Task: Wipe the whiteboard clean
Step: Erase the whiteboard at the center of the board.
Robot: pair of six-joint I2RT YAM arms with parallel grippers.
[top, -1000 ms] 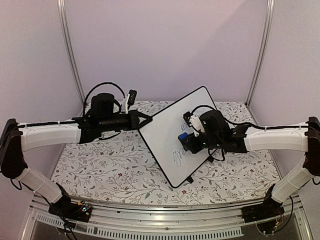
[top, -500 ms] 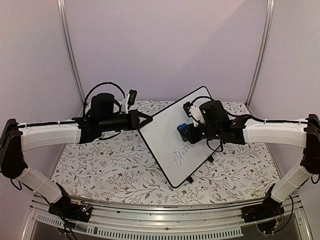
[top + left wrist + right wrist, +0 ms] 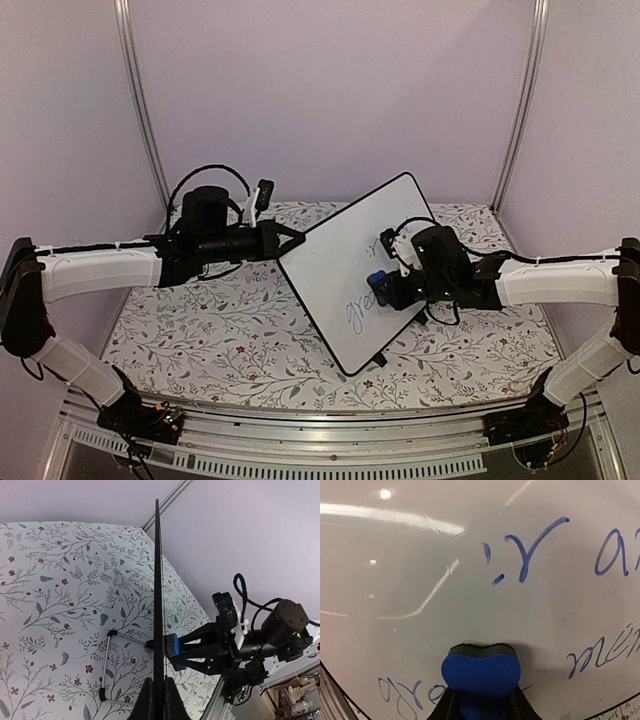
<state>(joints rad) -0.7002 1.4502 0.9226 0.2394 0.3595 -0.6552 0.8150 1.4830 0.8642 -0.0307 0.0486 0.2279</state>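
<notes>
The whiteboard (image 3: 335, 255) stands tilted above the table, its thin black rim clamped at the left edge by my left gripper (image 3: 283, 250), which is shut on it. In the left wrist view the whiteboard (image 3: 158, 580) shows edge-on as a black line running up from the left gripper (image 3: 157, 702). My right gripper (image 3: 392, 288) is shut on a blue eraser (image 3: 377, 284) whose dark pad presses flat on the board face. In the right wrist view the eraser (image 3: 481, 672) sits in the right gripper (image 3: 481, 705) below blue cursive writing (image 3: 530, 555) on the whiteboard (image 3: 420, 580).
A floral-patterned tablecloth (image 3: 200, 340) covers the table. The board's wire kickstand (image 3: 106, 665) with black feet hangs behind it over the cloth. Lilac walls and metal posts (image 3: 140, 110) close in the back and sides.
The right gripper swept the eraser up the board, then back down and slightly right. The left arm and the whiteboard stayed still.
</notes>
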